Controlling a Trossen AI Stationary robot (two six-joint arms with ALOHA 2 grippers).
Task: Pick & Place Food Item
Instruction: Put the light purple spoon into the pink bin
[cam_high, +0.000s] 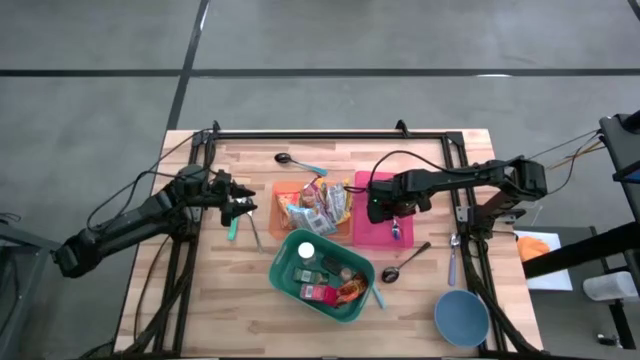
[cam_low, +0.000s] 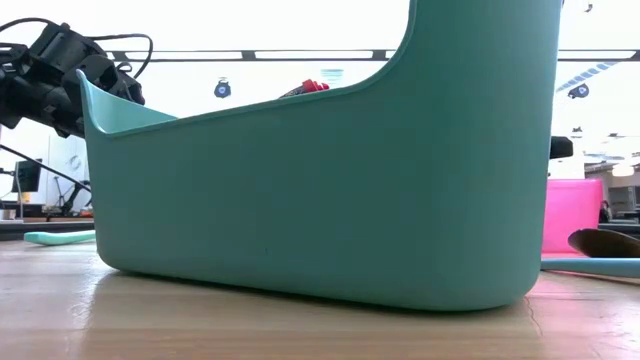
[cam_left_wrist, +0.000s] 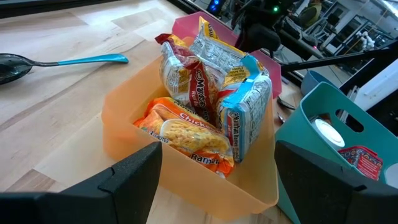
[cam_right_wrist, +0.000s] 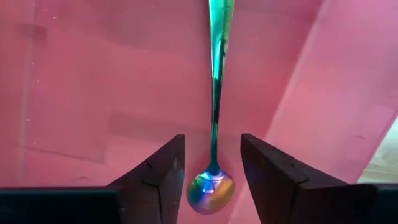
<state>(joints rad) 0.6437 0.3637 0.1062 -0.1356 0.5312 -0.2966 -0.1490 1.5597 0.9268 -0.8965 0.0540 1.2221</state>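
Observation:
Several ramen packets (cam_left_wrist: 205, 93) stand upright in an orange bin (cam_left_wrist: 124, 124) at the table's middle (cam_high: 283, 195). My left gripper (cam_left_wrist: 217, 186) is open, level with the bin on its left side (cam_high: 240, 207), touching nothing. My right gripper (cam_high: 385, 212) points down into the pink bin (cam_high: 372, 232) and is open. An iridescent spoon (cam_right_wrist: 216, 93) lies on the bin's floor (cam_right_wrist: 93, 93). Its bowl (cam_right_wrist: 210, 190) sits between my right fingertips (cam_right_wrist: 212, 168), which stand on either side without touching it.
A teal basket (cam_high: 290, 245) with packaged items stands near the front (cam_low: 330, 200). A blue bowl (cam_high: 462, 318) is at the front right. Loose spoons lie at the back (cam_high: 295, 160) and right (cam_high: 405, 263), (cam_high: 452, 260). A teal-handled utensil (cam_high: 233, 228) lies by my left gripper.

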